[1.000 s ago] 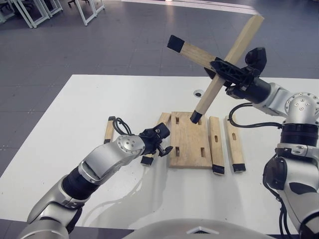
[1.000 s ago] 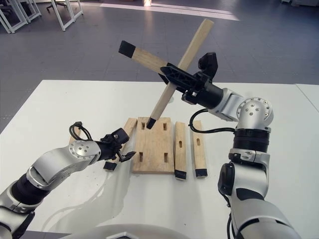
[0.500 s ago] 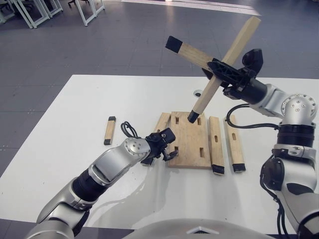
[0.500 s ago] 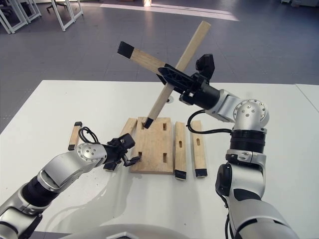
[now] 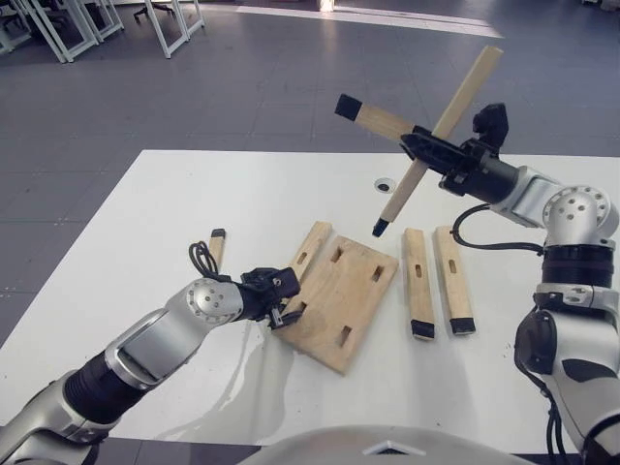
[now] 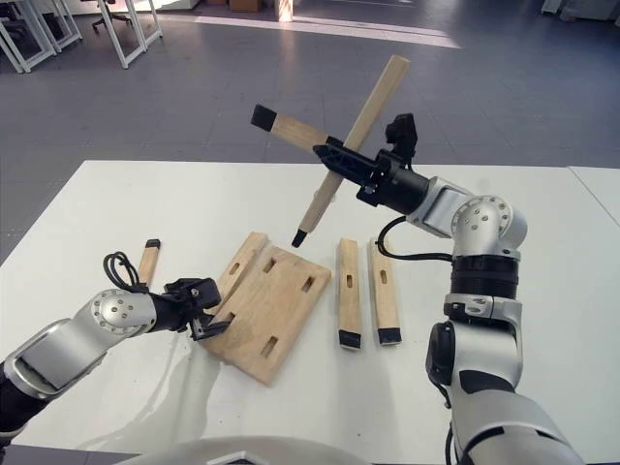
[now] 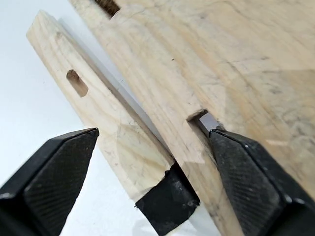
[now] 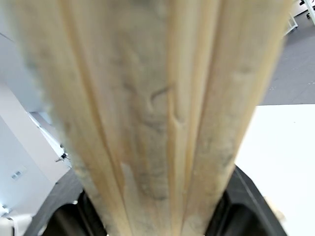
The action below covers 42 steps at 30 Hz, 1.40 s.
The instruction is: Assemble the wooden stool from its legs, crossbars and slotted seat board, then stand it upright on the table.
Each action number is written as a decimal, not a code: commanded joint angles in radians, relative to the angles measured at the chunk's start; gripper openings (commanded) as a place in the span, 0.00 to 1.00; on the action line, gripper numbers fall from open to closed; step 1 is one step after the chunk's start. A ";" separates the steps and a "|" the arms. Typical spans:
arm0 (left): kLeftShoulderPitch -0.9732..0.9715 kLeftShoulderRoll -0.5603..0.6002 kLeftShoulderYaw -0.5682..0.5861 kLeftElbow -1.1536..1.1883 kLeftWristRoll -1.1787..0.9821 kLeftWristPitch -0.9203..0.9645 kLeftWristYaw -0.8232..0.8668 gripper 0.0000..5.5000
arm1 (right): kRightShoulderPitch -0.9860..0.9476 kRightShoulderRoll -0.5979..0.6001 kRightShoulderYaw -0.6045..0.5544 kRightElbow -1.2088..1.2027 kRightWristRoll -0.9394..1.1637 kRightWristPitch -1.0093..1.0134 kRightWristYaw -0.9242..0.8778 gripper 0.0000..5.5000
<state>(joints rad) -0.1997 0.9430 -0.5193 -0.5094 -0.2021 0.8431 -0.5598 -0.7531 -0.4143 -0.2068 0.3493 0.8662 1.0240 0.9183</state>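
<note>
left gripper (image 5: 283,306), fingers wide, straddled the seat board's (image 5: 346,293) near-left edge on the worktop (image 5: 145,213); right gripper (image 5: 431,153) fingers clamped the crossed legs (image 5: 458,89) aloft.

White table (image 5: 145,194) carries 5 wooden pieces. Slotted seat board (image 5: 344,291), skewed, touches 1 leg (image 5: 308,250). Both edges sit between the left gripper's (image 5: 281,312) fingers (image 7: 59,167). 1 short crossbar (image 5: 216,247) lies near, outside them. 2 parallel legs (image 5: 417,276) lie well apart, beyond the board.
</note>
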 commanded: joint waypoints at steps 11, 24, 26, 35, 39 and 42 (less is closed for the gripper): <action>0.101 -0.063 0.026 0.017 0.066 0.083 -0.006 0.76 | 0.308 0.059 0.032 -0.302 -0.067 -0.080 -0.114 0.37; 0.094 -0.075 0.035 0.031 0.113 0.076 -0.038 0.76 | 0.348 0.062 0.172 -0.121 -0.270 -0.315 -0.086 0.37; 0.096 -0.079 0.038 0.029 0.112 0.080 -0.036 0.76 | 0.356 0.062 0.189 -0.110 -0.309 -0.376 -0.097 0.37; 0.094 -0.166 0.122 0.025 0.074 0.151 -0.005 0.76 | 0.666 0.062 0.409 -0.388 -0.556 -0.703 -0.182 0.37; 0.100 -0.177 0.126 0.018 0.077 0.166 -0.001 0.76 | 0.732 0.034 0.439 -0.217 -0.580 -0.701 -0.162 0.37; 0.093 -0.180 0.130 0.021 0.078 0.169 -0.003 0.76 | 0.662 -0.021 0.498 -0.094 -0.620 -0.499 -0.184 0.37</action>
<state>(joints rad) -0.1302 0.7679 -0.3682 -0.5091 -0.1256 0.9765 -0.5563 -0.1800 -0.3511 0.1689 -0.0162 0.3997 0.2041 0.7708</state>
